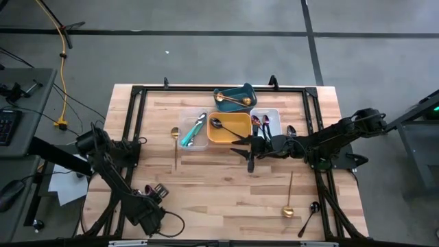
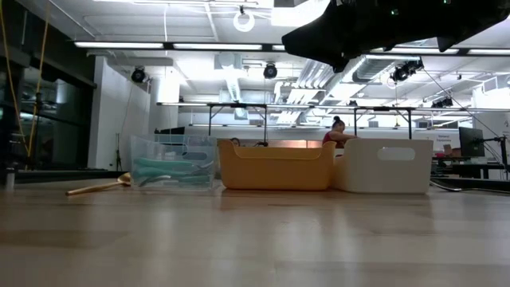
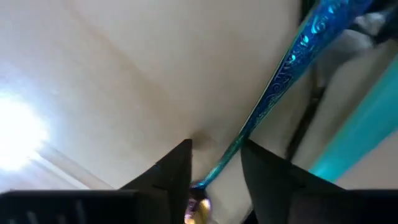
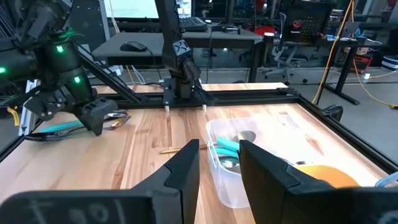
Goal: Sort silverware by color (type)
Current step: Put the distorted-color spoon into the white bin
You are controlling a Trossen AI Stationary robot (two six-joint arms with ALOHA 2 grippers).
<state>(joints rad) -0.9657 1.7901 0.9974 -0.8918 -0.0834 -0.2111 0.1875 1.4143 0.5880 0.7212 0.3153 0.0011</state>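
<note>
Clock bearings are read on the high view, 12 at the table's far edge.

- Left gripper [image 3: 217, 158] is low at the table's [image 1: 226, 185] 7 o'clock corner. Its fingers are partly open and straddle the thin neck of an iridescent blue utensil [image 3: 292, 56]. You can see a gap on both sides, so it is not clamped.
- Right gripper [image 4: 217, 158] hangs near centre, just at 6 o'clock of the orange tray [image 1: 233, 139]. Its fingers are partly open and nothing shows between them.
- Where the silverware lies:
  - teal pieces [image 1: 194, 128] in the clear tray [image 1: 203, 144]
  - a black spoon [image 1: 216, 123] in the orange tray
  - two gold spoons [image 1: 230, 100] in the teal tray [image 1: 240, 89]
  - pink-purple pieces [image 1: 264, 123] in the white tray [image 1: 274, 112]
  - loose on the wood: a gold spoon [image 1: 175, 136] at 9 o'clock of the clear tray, and another gold spoon [image 1: 289, 199] and a black one [image 1: 309, 213] toward 5 o'clock
- Handling (judgement): expect light, rigid, polished metal that is slick and lies flat on the wood.
  - A pinch at the very tail will likely let the bowl end swing or the piece rotate.
  - Take the embossed handle across its width, nearer mid-length, where the relief may add bite.
  - The pieces are not fragile, but they skate if nudged.
- Writing: no brand, label or lettering is readable in any view.
</note>
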